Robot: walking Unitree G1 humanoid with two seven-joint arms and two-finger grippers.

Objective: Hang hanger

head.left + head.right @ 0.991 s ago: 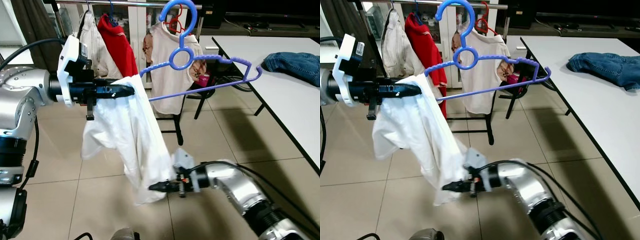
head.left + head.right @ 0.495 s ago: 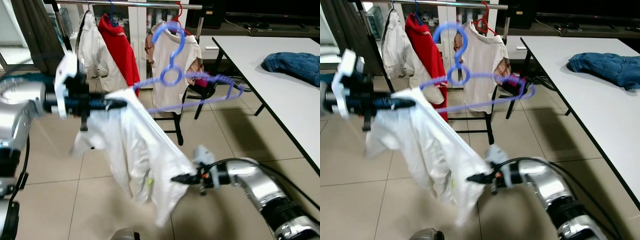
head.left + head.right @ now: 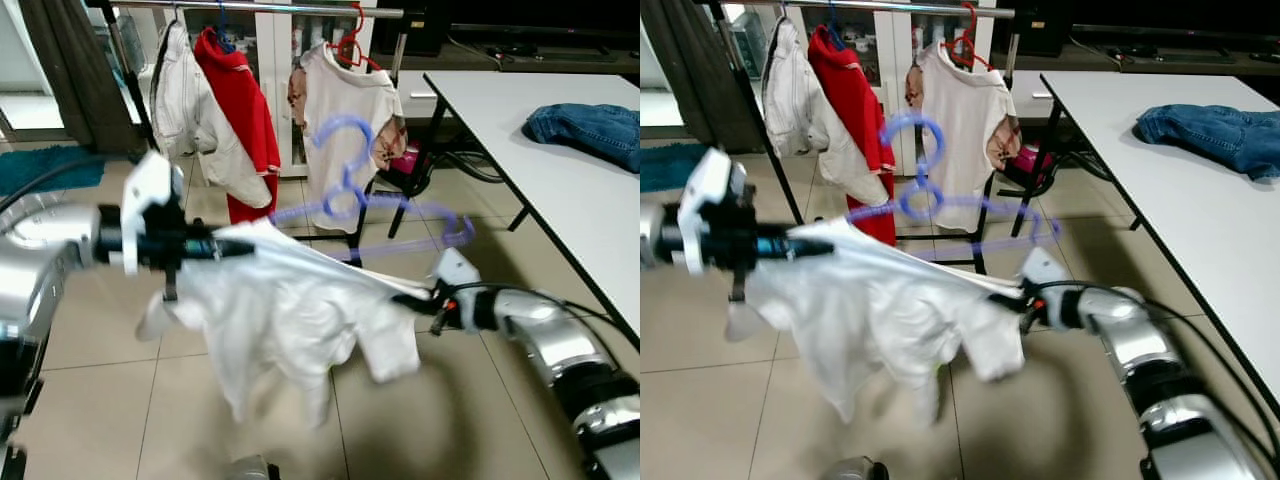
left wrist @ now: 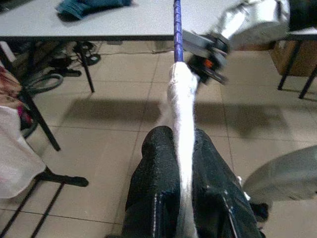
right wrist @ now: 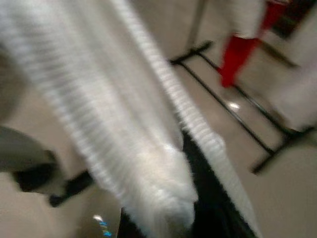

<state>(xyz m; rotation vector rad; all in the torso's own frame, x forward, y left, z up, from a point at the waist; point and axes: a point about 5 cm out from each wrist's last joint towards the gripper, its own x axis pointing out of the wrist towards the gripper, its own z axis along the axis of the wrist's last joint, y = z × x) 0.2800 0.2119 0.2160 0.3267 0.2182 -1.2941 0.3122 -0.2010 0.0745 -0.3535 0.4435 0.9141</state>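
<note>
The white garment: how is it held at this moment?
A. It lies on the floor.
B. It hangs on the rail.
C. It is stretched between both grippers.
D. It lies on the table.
C: the white garment spans from the left gripper to the right gripper, above the floor.

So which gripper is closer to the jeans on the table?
Right. The right gripper holds the white shirt just short of the table, below the jeans. The left gripper is far across the floor.

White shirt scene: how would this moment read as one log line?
left pincer: shut on shirt | right pincer: shut on shirt | hanger: in shirt, off rail | shirt: stretched between pincers
</note>
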